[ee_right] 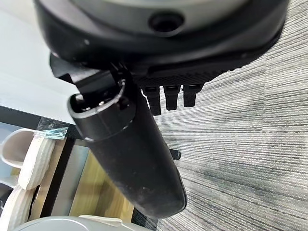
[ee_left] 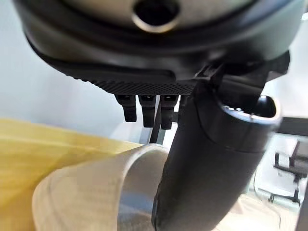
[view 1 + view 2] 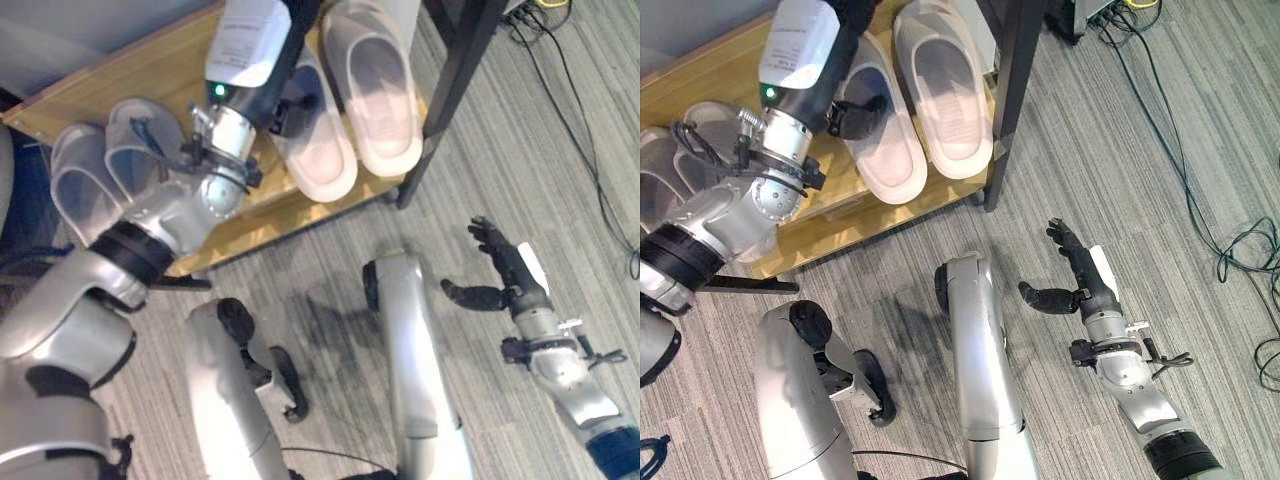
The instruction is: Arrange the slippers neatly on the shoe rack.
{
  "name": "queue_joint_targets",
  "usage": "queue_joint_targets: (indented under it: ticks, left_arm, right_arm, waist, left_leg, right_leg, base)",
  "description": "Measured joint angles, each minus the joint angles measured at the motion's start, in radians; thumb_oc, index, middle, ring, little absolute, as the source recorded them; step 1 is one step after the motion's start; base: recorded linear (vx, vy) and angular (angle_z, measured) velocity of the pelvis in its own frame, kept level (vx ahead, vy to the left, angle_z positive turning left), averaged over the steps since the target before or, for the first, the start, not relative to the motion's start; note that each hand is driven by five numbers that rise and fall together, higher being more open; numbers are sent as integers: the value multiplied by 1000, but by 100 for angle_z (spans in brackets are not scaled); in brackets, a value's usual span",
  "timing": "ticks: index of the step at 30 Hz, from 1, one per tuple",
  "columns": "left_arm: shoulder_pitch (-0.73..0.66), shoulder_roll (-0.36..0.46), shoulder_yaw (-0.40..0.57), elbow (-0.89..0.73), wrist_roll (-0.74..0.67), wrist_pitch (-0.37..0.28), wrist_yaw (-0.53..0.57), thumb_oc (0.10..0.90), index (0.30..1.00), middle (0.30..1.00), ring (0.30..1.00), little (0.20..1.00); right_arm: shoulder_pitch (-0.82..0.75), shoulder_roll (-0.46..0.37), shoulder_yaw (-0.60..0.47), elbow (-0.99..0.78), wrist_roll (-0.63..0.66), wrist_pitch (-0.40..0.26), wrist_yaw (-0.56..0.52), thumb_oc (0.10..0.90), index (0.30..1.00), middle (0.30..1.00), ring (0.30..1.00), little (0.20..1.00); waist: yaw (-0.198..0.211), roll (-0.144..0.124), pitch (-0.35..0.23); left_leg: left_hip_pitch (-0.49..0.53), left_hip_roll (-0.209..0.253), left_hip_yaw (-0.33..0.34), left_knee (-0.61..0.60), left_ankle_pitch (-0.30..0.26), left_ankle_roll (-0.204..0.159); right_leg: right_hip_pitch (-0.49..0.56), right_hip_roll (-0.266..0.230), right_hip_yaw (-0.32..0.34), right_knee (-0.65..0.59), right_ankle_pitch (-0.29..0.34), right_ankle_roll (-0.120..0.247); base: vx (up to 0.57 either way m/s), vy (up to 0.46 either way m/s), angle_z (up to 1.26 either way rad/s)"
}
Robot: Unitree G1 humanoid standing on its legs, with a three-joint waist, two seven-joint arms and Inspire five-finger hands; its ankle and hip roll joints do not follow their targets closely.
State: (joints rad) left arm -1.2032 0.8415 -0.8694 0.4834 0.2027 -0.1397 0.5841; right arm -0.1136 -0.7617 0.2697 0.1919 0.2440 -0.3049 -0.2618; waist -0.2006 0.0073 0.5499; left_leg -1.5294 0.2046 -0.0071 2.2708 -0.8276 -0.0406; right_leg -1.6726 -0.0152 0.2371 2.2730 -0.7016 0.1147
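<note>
A pale beige pair of slippers lies on the wooden shoe rack (image 3: 120, 75): the left slipper (image 3: 320, 150) and the right slipper (image 3: 380, 90) are side by side, toes away from me. A grey pair (image 3: 85, 185) sits further left on the same shelf. My left hand (image 3: 862, 110) reaches over the left beige slipper (image 2: 86, 192). Its thumb (image 2: 207, 159) lies at the strap's opening and its fingers are straight above the strap, apart from it. My right hand (image 3: 505, 270) hovers open over the carpet, fingers spread, holding nothing.
A black post (image 3: 450, 90) stands at the rack's right end, close beside the right beige slipper. Grey striped carpet covers the floor in front. Loose cables (image 3: 1200, 210) trail across the carpet at the far right.
</note>
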Motion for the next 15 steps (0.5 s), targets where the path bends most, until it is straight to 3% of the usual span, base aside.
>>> queue_joint_targets:
  ticks: [11,15]
  left_arm:
    - [130,9,112,-144,-5,-15,-5,800,900,900,900,900]
    - [206,10,243,-274,-86,-42,-1,800,900,900,900,900]
  right_arm:
    - [20,1,-1,0,-8,0,0,800,900,900,900,900]
    - [37,10,-1,-1,-9,2,-1,800,900,900,900,900]
  waist:
    - [37,0,0]
    - [41,0,0]
  left_leg:
    - [-1,-15,-1,7,-2,-3]
    - [-1,-17,-1,13,-4,-2]
  right_leg:
    - [4,-17,4,19,-19,-5]
    - [5,-20,7,29,-27,-5]
  base:
    - [-6,-8,4]
    - [-8,-37,4]
